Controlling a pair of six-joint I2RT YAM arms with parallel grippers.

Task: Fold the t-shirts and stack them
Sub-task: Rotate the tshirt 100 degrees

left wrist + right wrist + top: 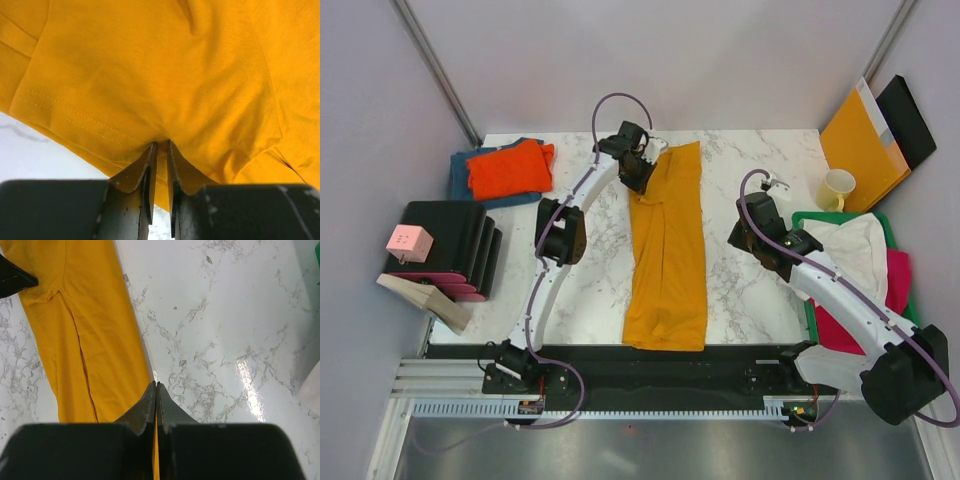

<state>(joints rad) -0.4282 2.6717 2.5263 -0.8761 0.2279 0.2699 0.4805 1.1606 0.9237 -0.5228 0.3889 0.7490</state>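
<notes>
A mustard-yellow t-shirt (667, 260) lies folded into a long strip down the middle of the marble table (740, 290). My left gripper (642, 175) is at its far end, shut on a hemmed edge of the yellow cloth (150, 65), which sits pinched between the fingertips (161, 144). My right gripper (738, 238) is shut and holds nothing; its tips (156, 384) hang by the strip's right edge (85, 330). An orange t-shirt (508, 168) lies folded on a teal-blue one (460, 165) at the far left. A white t-shirt (855, 245) and a magenta one (895, 280) lie crumpled at the right.
The white and magenta shirts fill a green tray (810, 218) at the right edge. Behind it stand a cream mug (837, 188), an orange-brown envelope (860, 140) and a black folder (910, 120). A black rack (450, 245) with a pink box (408, 242) sits off the left edge.
</notes>
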